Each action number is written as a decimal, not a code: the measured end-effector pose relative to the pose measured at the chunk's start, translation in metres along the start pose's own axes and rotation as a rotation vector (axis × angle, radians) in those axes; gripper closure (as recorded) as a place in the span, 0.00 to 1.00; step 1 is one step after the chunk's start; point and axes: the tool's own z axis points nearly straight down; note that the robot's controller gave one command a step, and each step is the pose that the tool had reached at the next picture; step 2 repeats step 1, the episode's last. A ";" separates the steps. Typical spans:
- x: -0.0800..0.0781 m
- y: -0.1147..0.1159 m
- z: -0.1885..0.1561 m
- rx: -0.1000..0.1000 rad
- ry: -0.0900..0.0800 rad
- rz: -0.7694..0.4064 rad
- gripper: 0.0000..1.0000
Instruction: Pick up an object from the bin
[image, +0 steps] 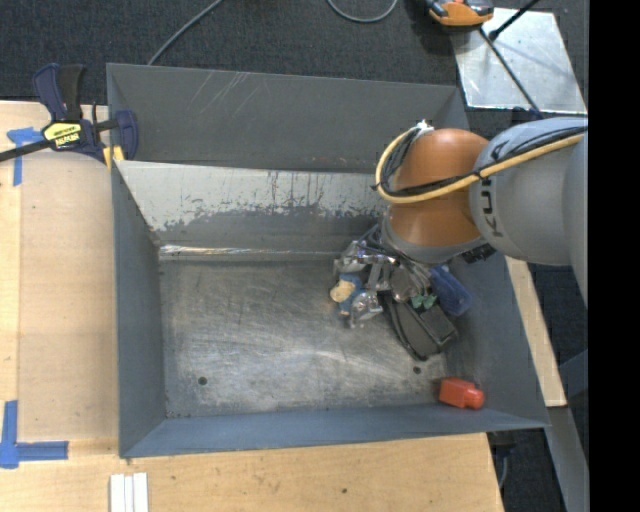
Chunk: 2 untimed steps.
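The claw (360, 292) is seen right of the frame's middle, beside a small tan piece (343, 291); a black flat object (425, 330) lies just right. Its grip cannot be told.

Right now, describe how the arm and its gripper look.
The arm is a thick, rounded silver-grey link with dark lettering, ending in a glossy orange domed cover. A yellow cable loops over it. The gripper beneath is a small silvery metal assembly.

a red block (461, 393) sits in the front right corner (alone); behind it lie a black slab (424, 330) and a blue piece (452, 292).
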 end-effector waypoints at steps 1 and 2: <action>0.016 0.000 -0.152 -0.003 0.003 -0.007 1.00; 0.016 0.000 -0.152 -0.003 0.003 -0.007 1.00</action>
